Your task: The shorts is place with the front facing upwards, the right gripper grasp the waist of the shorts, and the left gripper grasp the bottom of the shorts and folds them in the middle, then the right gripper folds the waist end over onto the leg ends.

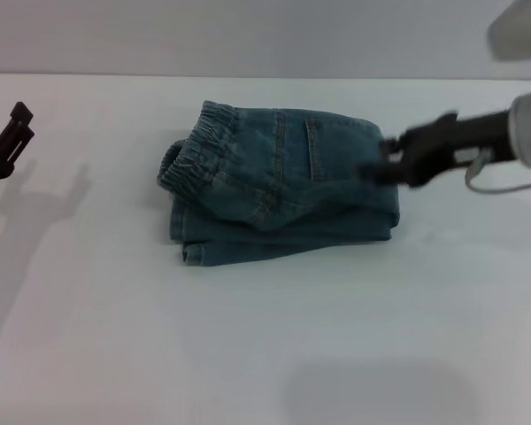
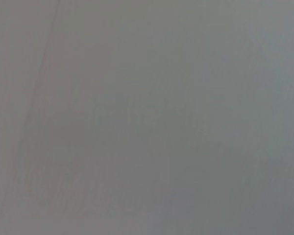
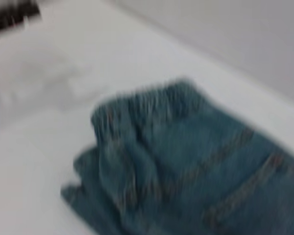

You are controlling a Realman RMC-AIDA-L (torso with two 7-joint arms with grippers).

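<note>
Lying folded on white table (image 1: 265,354), blue denim shorts (image 1: 274,181) look done; right gripper (image 1: 380,165) beside fold, claw state unclear; left gripper (image 1: 7,142) parked far off, claw unclear too.

Just a plain gray surface (image 2: 176,127) fills the whole pic, w/ nothing on it. A thin, faint dark line (image 2: 36,93) runs slanted down one side. No fingers of the arm show here.

The shorts (image 1: 283,181) are blue denim cloth, matt and faded, with orange stitching and a gathered, puckered waistband (image 1: 199,146). The table (image 1: 265,345) at 6 o'clock looks smooth, matt white.
</note>
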